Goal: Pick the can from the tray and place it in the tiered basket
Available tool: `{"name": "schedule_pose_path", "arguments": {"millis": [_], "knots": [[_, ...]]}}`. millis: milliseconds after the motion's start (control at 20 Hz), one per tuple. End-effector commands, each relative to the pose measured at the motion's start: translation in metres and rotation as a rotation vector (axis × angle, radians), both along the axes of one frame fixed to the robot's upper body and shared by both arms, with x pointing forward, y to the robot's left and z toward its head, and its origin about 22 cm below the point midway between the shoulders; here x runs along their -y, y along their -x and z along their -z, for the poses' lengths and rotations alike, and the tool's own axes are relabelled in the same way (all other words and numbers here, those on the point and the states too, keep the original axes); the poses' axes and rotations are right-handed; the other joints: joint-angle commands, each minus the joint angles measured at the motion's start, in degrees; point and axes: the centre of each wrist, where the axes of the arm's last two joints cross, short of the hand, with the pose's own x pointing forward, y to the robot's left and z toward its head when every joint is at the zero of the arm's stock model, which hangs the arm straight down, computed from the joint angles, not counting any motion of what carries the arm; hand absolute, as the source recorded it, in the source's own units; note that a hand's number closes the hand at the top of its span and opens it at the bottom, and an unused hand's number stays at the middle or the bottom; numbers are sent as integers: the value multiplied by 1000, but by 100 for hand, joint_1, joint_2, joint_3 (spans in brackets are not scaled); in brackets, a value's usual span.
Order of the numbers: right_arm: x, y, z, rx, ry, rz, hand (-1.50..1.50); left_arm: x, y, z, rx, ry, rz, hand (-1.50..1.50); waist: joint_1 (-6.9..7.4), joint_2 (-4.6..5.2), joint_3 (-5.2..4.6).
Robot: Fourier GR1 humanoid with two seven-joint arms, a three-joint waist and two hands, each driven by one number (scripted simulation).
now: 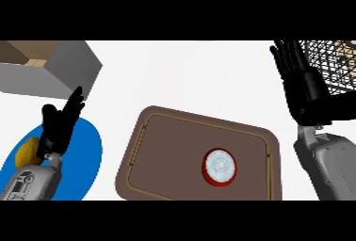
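A red can (219,167) with a white top stands upright on the brown tray (167,141), right of the tray's middle. The black wire tiered basket (334,61) sits at the upper right corner. My right hand (300,89) is raised beside the basket's left edge, well above and right of the can, fingers straight and holding nothing. At the left, my left hand (59,122) rests open over the blue plate (83,160), fingers pointing up.
A grey open box (49,70) with a tan inside stands at the upper left. A yellow object (26,151) lies on the blue plate, partly hidden by my left forearm. White counter stretches between box and basket.
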Motion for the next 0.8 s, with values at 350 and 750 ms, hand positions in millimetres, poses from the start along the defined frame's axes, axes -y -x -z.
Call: {"name": "schedule_pose_path", "arguments": {"millis": [350,750], "knots": [[-29,45,36,-64,278,60,150,-9,13,-9,54,130,35,0,-203,-192,-199],[-96,136,43,80,325,25,-150,-12,37,-19,51,179,83,0,32,-84,-158]]}}
